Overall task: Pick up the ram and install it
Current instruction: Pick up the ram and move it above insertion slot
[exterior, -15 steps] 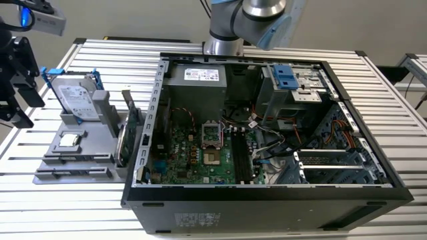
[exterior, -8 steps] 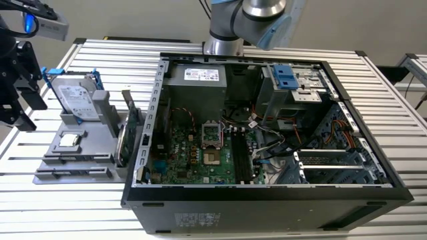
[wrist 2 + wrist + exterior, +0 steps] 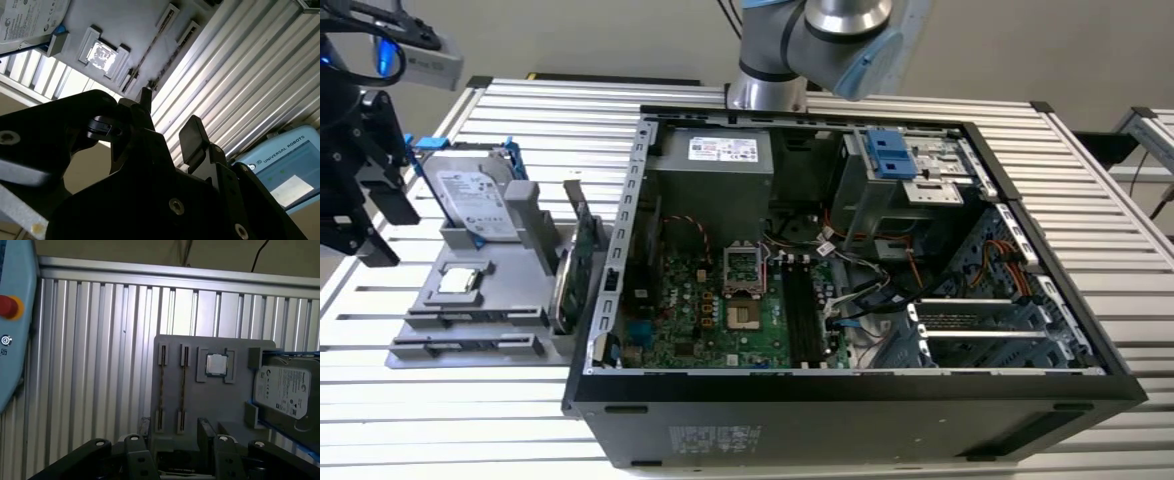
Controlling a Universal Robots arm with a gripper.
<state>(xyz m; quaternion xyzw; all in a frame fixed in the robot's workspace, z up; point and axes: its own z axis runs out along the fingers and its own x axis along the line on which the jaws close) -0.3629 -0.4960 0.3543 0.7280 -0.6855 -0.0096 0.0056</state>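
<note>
Two ram sticks stand on edge side by side in slots of a grey holder (image 3: 210,400), one ram stick (image 3: 161,390) and its neighbour (image 3: 182,389) in the first wrist view. In the second wrist view they are thin dark lines (image 3: 142,67). In the exterior view they lie along the holder's near end (image 3: 470,319). My gripper (image 3: 382,225) hangs at the exterior view's far left, beside the holder and apart from it. It is open (image 3: 175,429) with nothing between its black fingers (image 3: 192,132).
The holder also carries a processor chip (image 3: 216,365), a silver hard drive in a blue bracket (image 3: 470,195) and an upright green card (image 3: 574,265). The open computer case (image 3: 854,395) with its motherboard slots (image 3: 803,310) stands to the exterior view's right. A pendant with a red button (image 3: 9,306) lies nearby.
</note>
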